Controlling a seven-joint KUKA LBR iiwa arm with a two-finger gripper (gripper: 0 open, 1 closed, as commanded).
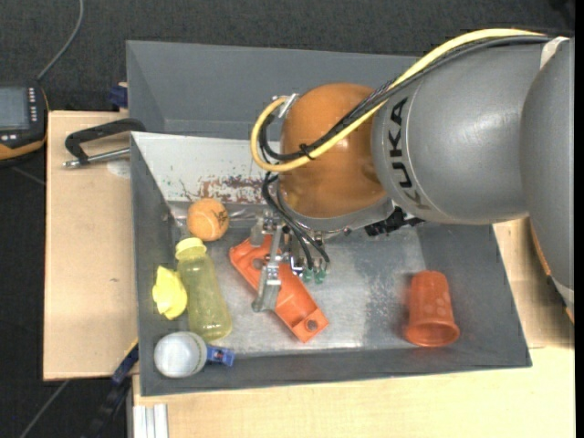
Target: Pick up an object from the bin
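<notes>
Camera view:

1. Surface. A grey metal bin [192, 85] stands with dark floor [64, 53] behind it. The back wall carries rust-coloured speckles.
2. Contents.
   - A long orange plastic part [306, 313] lies slanted at the centre of the bin floor.
   - An orange ball [207, 218] lies near the back-left corner.
   - A yellow-green bottle [204, 292] lies along the left wall, touching a yellow lump [169, 292].
   - A white round cap [179, 354] sits in the front-left corner.
   - An orange cup [430, 309] lies on its side near the front-right corner, well apart from the rest.
3. Gripper. The arm [474, 126] enters from the right, with an orange cover [328, 144] at its wrist. The gripper [270, 286] is down at the orange plastic part and appears to touch its upper half. Whether it is apart, together or clamped cannot be told.
</notes>
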